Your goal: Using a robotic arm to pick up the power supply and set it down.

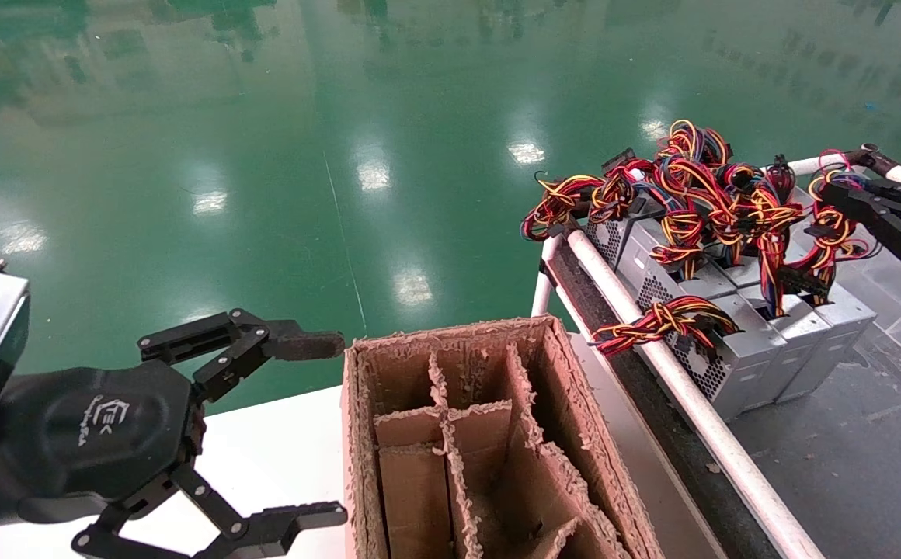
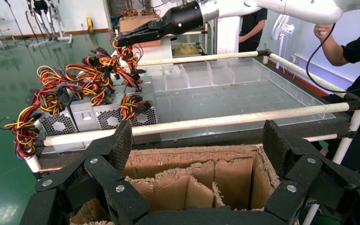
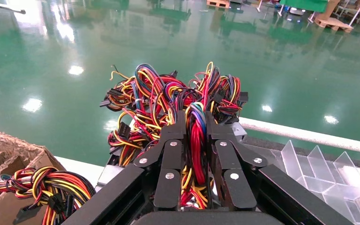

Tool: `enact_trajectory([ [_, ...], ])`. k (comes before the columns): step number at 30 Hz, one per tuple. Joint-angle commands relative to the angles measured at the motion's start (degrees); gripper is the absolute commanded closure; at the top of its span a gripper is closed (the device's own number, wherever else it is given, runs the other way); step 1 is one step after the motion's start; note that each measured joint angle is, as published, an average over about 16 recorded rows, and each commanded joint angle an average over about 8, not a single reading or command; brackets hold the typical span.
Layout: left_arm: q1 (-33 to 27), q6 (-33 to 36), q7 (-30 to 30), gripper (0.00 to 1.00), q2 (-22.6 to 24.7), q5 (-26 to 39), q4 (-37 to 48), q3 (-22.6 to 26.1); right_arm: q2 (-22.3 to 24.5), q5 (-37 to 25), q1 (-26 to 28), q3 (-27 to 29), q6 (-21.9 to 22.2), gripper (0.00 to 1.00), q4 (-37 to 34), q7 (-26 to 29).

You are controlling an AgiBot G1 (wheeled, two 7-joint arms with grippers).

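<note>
Right pincer (image 3: 196, 140): far right, clenched on wire bundle (image 3: 196, 136) of the power supply (image 1: 839, 307).
Left pincer (image 1: 307, 427): near left, released, beside cardboard box (image 1: 357, 435).

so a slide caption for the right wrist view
Right gripper closed on the power supply's red wire bundle above the crowded cable tangle.

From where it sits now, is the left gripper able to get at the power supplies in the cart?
Probably not directly. The left gripper, open, hangs beside the cardboard box, which, with the white rail, stands between it and the power supplies. The right gripper is already shut on a wire bundle.
</note>
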Motion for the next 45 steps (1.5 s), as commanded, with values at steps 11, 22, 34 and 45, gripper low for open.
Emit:
enact_trajectory([
  [11, 0.0, 0.0, 0.0, 0.0, 0.0, 0.0, 0.0, 0.0, 1.0, 1.1, 0.3, 0.9, -1.4, 0.0, -1.3, -0.7],
  [22, 0.0, 0.0, 0.0, 0.0, 0.0, 0.0, 0.0, 0.1, 4.2, 7.2, -1.8, 6.1, 0.5, 0.0, 3.5, -1.1],
  [34, 0.1, 0.2, -0.3, 0.0, 0.2, 0.4, 0.0, -0.6, 4.6, 11.1, -3.1, 8.7, -4.0, 0.0, 9.2, -3.2],
  [45, 0.1, 0.2, -0.3, 0.0, 0.2, 0.4, 0.0, -0.5, 1.8, 10.7, -3.3, 7.7, -10.2, 0.0, 11.2, -2.6],
])
